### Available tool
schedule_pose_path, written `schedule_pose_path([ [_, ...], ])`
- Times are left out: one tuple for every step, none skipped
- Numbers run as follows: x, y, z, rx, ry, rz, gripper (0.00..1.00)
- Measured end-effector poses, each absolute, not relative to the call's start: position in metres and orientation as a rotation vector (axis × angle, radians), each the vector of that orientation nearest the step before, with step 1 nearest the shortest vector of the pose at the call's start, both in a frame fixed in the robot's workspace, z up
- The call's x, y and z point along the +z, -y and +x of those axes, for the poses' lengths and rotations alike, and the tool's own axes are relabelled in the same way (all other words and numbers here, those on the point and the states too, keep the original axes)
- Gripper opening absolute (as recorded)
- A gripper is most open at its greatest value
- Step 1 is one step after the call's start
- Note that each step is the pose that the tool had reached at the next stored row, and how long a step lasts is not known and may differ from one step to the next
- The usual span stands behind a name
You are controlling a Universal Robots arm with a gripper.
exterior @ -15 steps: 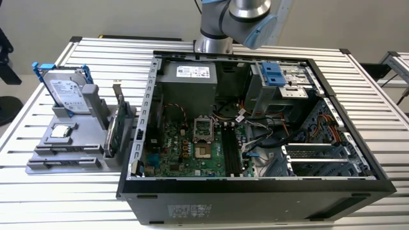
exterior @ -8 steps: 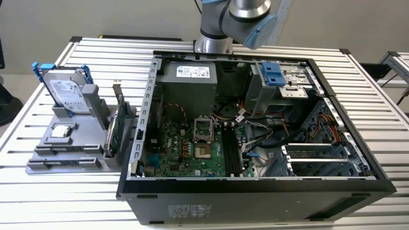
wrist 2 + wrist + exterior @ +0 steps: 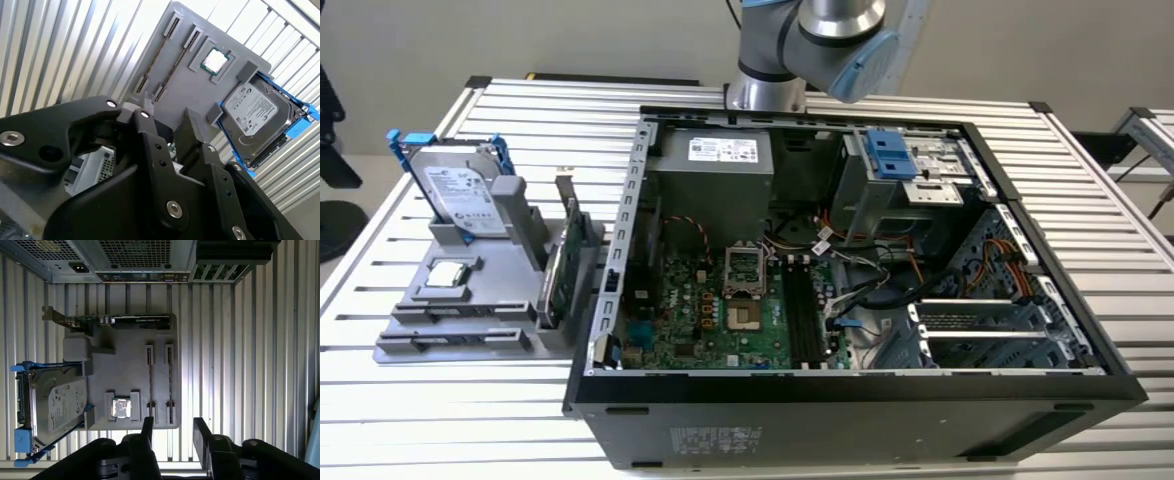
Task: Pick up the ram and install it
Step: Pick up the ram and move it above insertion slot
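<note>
The gripper (image 3: 173, 427) hangs open over the gray tray (image 3: 420, 328), its two fingers (image 3: 148, 432) spread with nothing between them. In the exterior view the tray sits on the slatted table at 9 o'clock from the open computer case (image 3: 854, 385).

The ram (image 3: 170, 385) stands on edge in a slot of the tray and shows as a thin dark strip. A second strip (image 3: 150, 377) lies parallel just beside it, toward the processor chip (image 3: 120, 408). In the first wrist view the open gap lines up with the strip farther from the chip, so I take that one as the target.

In the exterior view both strips lie along the tray's 6 o'clock edge. The hard drive (image 3: 460, 190) stands at 12 o'clock and the green card (image 3: 560, 275) at 3 o'clock. The ram's long axis runs from 9 to 3 o'clock, with its thin top edge facing up.

The step in hand looks like the approach to the grasp. To do it well, the fingers should come down on the two flat faces near mid-length, clear of the neighbouring strip and the slot's end clips. The lift should be straight up, without twisting.
</note>
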State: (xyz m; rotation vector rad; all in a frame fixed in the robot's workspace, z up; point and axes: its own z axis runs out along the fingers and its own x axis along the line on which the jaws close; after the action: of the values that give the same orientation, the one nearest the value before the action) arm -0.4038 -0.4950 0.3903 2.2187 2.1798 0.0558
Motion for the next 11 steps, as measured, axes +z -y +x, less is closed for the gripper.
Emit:
schedule_pose_path([
  [0.3903,0.495,-0.4038,0.056,-2.18,2.219,1.0],
  [0.3903,0.495,-0.4038,0.056,-2.18,2.219,1.0],
  [0.3903,0.4949,-0.4038,0.056,-2.18,2.219,1.0],
  [0.3903,0.4948,-0.4038,0.056,-2.18,2.219,1.0],
  [0.3903,0.4948,-0.4038,0.056,-2.18,2.219,1.0],
  [0.3902,0.4948,-0.4038,0.056,-2.18,2.219,1.0],
  [0.3903,0.4948,-0.4038,0.056,-2.18,2.219,1.0],
  [0.3903,0.4948,-0.4038,0.056,-2.18,2.219,1.0],
  [0.3903,0.4948,-0.4038,0.056,-2.18,2.219,1.0],
  [0.3903,0.4948,-0.4038,0.056,-2.18,2.219,1.0],
  [0.3903,0.4948,-0.4038,0.056,-2.18,2.219,1.0],
])
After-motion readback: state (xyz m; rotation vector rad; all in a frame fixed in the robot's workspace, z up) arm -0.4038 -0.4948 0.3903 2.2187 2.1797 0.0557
